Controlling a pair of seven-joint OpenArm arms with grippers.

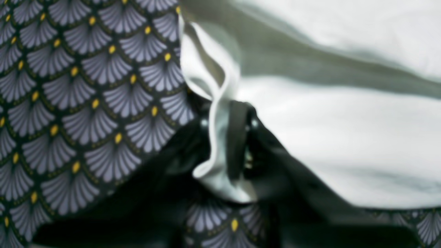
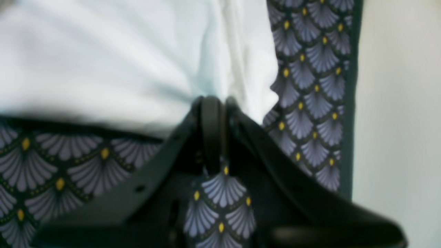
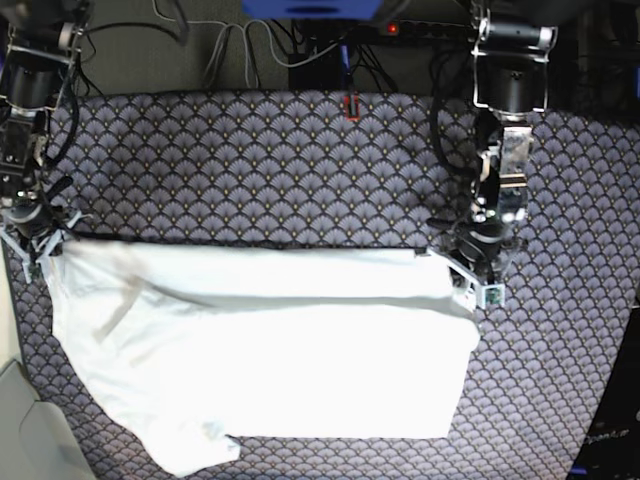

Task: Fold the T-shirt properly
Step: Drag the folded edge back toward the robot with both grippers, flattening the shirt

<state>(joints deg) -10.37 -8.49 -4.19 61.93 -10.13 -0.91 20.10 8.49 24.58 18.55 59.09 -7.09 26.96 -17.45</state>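
Both my grippers are pinched on the T-shirt point(image 3: 270, 350): my left gripper point(image 3: 468, 272), on the right side of the base view, has a bunched white hem between its closed jaws, and my right gripper point(image 3: 42, 248), at the far left, is closed on the other corner of the same edge. The shirt lies spread on the patterned table cover point(image 3: 300, 160), filling the near half of it, its long axis running left to right between my two arms. The held far edge is pulled taut in a straight line from one gripper to the other, and the rest of the cloth lies toward the near side, away from both arms. So I judge the coming move turns on drawing this far edge back toward the far side to stretch the shirt flat, with both arms travelling together to keep the line straight. Neither arm is nearer; each is already on its corner. The left wrist view shows the hem curled and doubled inside the grip, which the base view can't resolve. The right wrist view shows cloth gathered right at the closed tips and the table cover's edge beside it. Only the base view shows a rumpled sleeve at the near left corner.
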